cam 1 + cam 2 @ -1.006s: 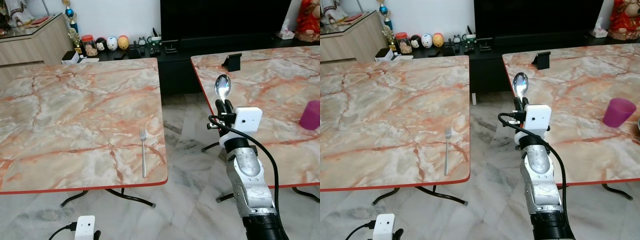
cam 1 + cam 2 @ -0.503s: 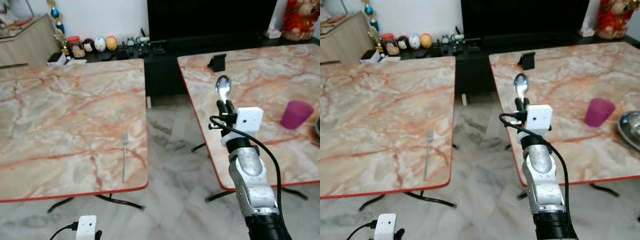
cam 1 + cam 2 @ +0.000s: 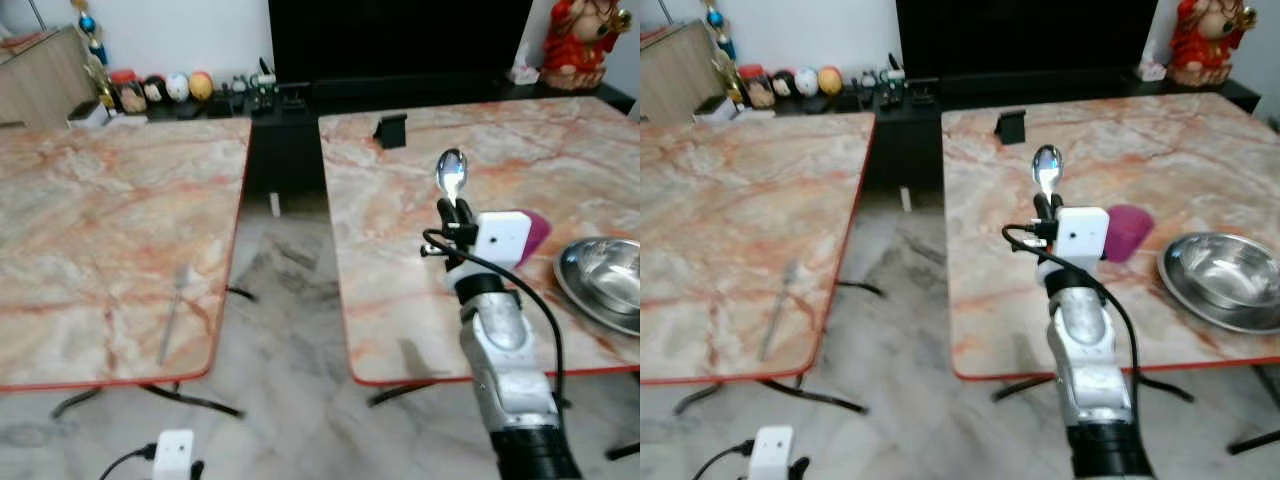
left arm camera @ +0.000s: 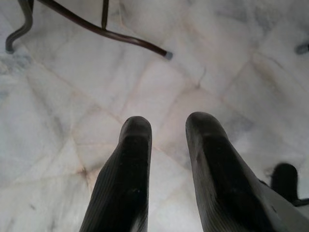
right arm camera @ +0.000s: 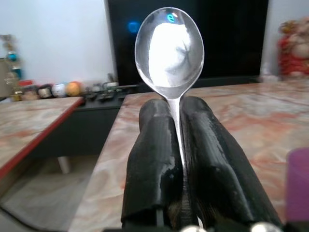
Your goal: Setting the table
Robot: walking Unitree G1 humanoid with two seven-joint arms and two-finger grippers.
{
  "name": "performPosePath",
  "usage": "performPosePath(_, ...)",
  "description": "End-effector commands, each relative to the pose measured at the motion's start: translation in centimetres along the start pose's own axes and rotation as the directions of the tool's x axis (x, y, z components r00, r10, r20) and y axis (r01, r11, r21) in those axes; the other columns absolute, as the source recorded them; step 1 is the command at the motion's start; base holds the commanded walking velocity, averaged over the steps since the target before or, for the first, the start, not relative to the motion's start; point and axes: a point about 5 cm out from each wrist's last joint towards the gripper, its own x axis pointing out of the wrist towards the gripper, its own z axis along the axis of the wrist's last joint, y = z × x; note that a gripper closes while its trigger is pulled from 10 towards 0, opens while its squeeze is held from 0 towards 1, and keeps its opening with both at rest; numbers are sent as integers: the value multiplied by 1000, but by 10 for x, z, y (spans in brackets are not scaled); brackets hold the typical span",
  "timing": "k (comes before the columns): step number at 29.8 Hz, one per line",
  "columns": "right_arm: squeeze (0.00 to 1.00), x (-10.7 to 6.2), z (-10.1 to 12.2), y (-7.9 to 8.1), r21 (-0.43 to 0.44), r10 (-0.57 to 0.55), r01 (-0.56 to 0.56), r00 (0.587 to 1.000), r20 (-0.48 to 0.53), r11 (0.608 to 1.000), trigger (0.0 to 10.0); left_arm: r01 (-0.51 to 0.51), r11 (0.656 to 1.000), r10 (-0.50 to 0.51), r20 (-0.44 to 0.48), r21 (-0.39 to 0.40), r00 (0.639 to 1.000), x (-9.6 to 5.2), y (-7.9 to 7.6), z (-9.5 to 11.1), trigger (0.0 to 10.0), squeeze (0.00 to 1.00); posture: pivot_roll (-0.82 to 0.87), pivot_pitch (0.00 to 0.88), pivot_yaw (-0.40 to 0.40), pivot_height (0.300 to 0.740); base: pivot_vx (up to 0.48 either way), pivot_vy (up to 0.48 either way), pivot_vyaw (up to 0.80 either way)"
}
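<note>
— Spoon (image 5: 169, 48) status? Step in hand?
— Pinched by the handle between right gripper (image 5: 179, 113) fingers, bowl up, carried above the near edge of the right marble table (image 3: 980, 310). Transport step, judged mid-way. Fork (image 3: 172, 312) already lying on the left marble table (image 3: 90, 230).
— Next move?
— Probably lowering beside the steel bowl (image 3: 1225, 275), clear of the purple cup (image 3: 1127, 232).
— Left gripper (image 4: 166, 159)?
— Hanging over floor, fingers apart, holding nothing.
— Readable writing?
— None legible.
</note>
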Motion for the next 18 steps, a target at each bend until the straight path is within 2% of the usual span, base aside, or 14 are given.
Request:
performPosePath(1, 0, 2, 5, -4, -10, -10, 10, 1000, 13, 1000, 10000, -9, 1000, 9, -13, 3, 1000, 0, 2, -2, 10000, 0, -101, 0, 60, 740, 0, -371, 0)
performPosePath(18, 0, 2, 5, -3, -7, -9, 9, 1000, 14, 1000, 10000, -14, 1000, 14, -9, -17, 1000, 0, 2, -2, 10000, 0, -104, 0, 62, 740, 0, -21, 0)
